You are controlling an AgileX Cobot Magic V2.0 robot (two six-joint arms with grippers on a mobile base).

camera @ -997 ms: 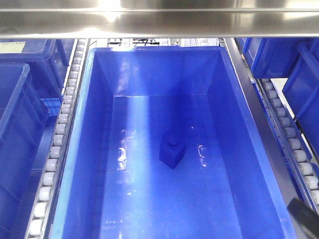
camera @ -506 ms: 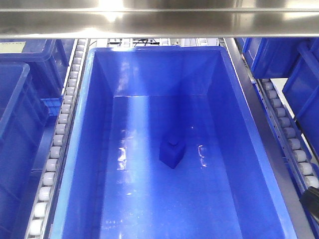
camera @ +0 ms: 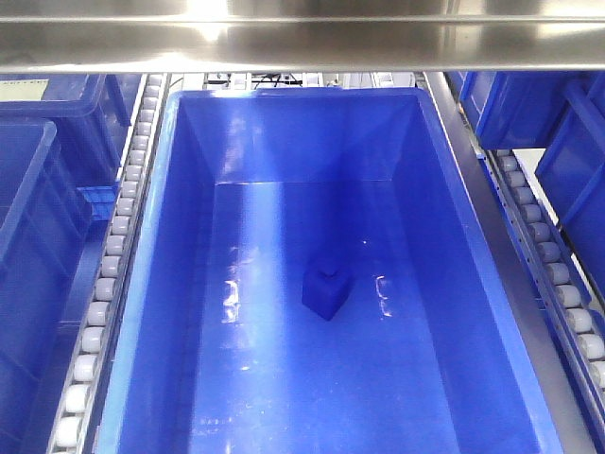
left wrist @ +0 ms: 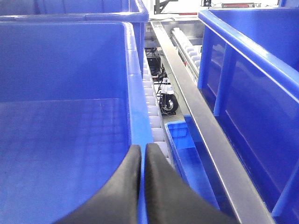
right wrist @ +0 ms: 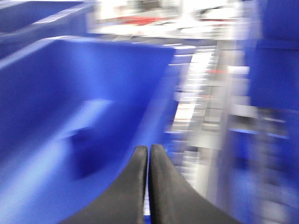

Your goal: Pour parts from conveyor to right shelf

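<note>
The steel shelf (camera: 312, 38) is the biggest thing here; its shiny bar runs across the top of the front view, and its lanes of small white rollers (camera: 113, 255) run down both sides of a big blue crate (camera: 151, 284); the crate sits between the two roller lanes and fills most of the front view; more blue crates (camera: 43, 227) stand to its left and to its right, each in a lane of its own; a little blue tray (camera: 97, 199) peeks out low down beside the left rollers.

Inside the big crate lies one small blue block (camera: 326, 288) with a round stud on top; it rests on the crate floor, near the middle, a bit to the right, and nothing touches it.

In the left wrist view the left gripper (left wrist: 142, 161) shows two black fingers (left wrist: 124, 186) pressed close together with only a thin line between them; they sit over the rim of a blue crate (left wrist: 133, 93), and it is hard to tell if they pinch that rim or just hang above it; white rollers and a steel rail (left wrist: 196, 116) run beside it.

The right wrist view is very blurry; the right gripper (right wrist: 148, 158) has its two black fingers (right wrist: 166, 186) pressed together with nothing seen between them, above the edge of a blue crate wall (right wrist: 93, 93).
</note>
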